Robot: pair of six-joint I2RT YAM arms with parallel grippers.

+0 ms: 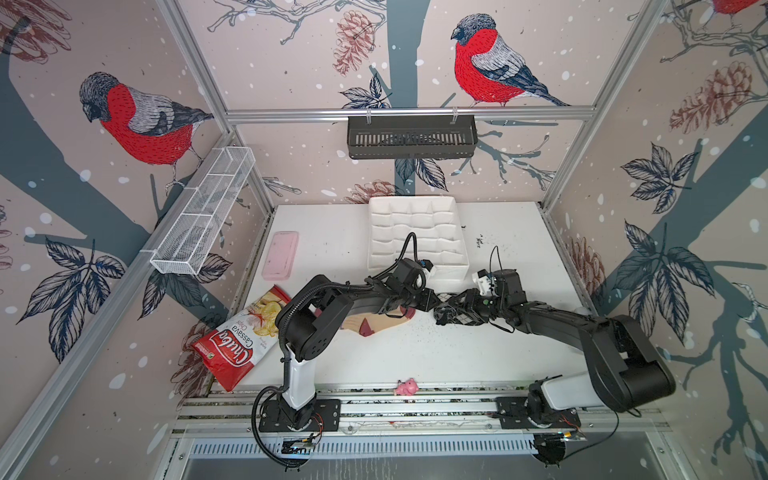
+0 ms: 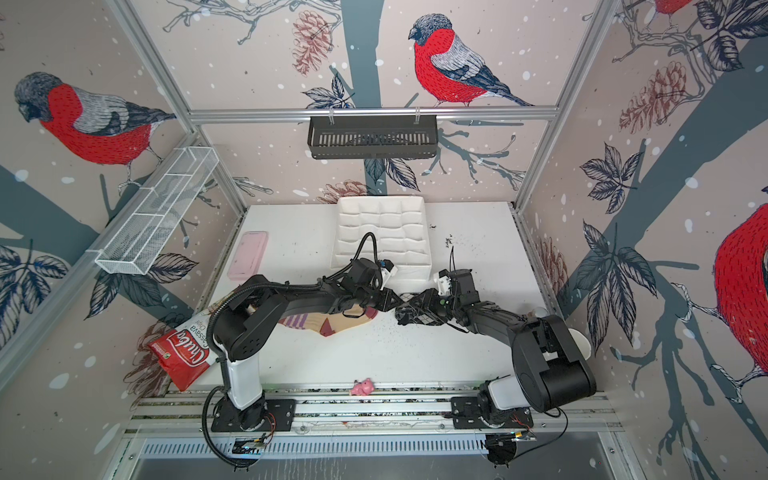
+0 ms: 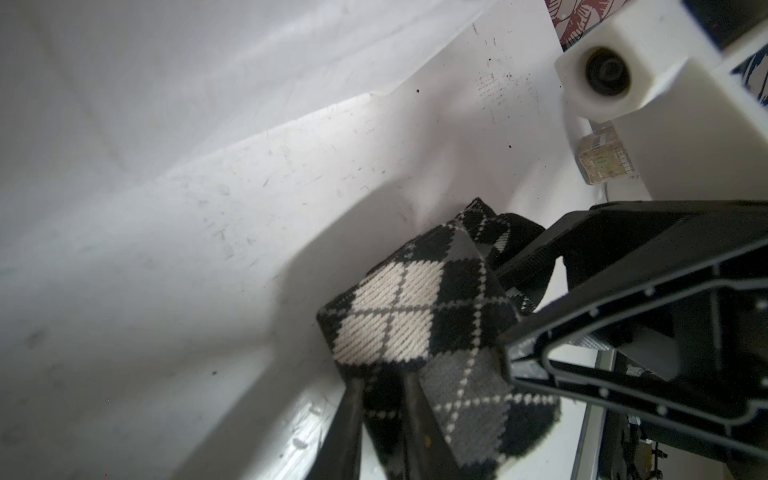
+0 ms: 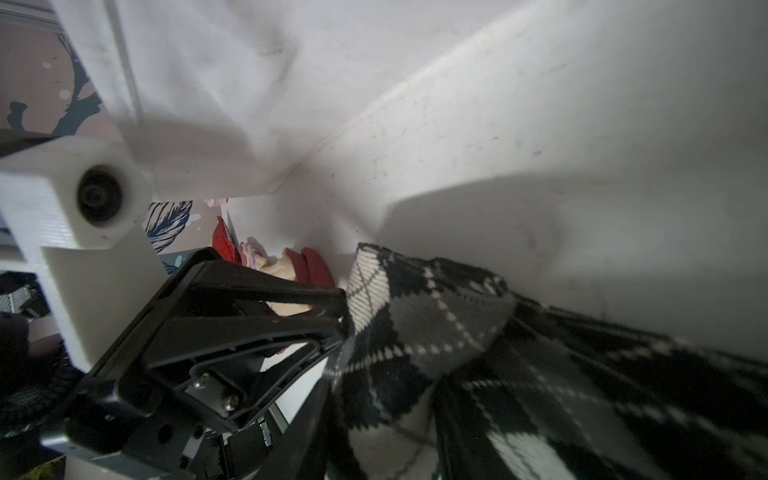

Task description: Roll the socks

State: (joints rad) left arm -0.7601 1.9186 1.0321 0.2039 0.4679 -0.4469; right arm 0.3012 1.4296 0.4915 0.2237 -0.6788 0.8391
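On the surface [image 1: 415,357], the bunched sock [image 1: 449,318] sits central. The flat sock [image 1: 390,324] lies at its 9 o'clock, the chips bag [image 1: 241,336] farther that way at the edge, the divided tray [image 1: 415,200] at 11, the toy [image 1: 406,387] at 7.

tan sock [image 1: 354,322] half under left arm [image 1: 316,320], argyle sock [image 1: 445,316] mostly behind right tool [image 1: 453,311]

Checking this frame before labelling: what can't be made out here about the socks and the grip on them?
1. Tan sock: in both top views the left arm covers much of it, so its full outline is hidden.
2. Right gripper: in the right wrist view the argyle sock drapes over its fingers, so whether it clamps cannot be told.
3. How far the argyle sock is rolled: in both top views it is too small and dark against the black arms.
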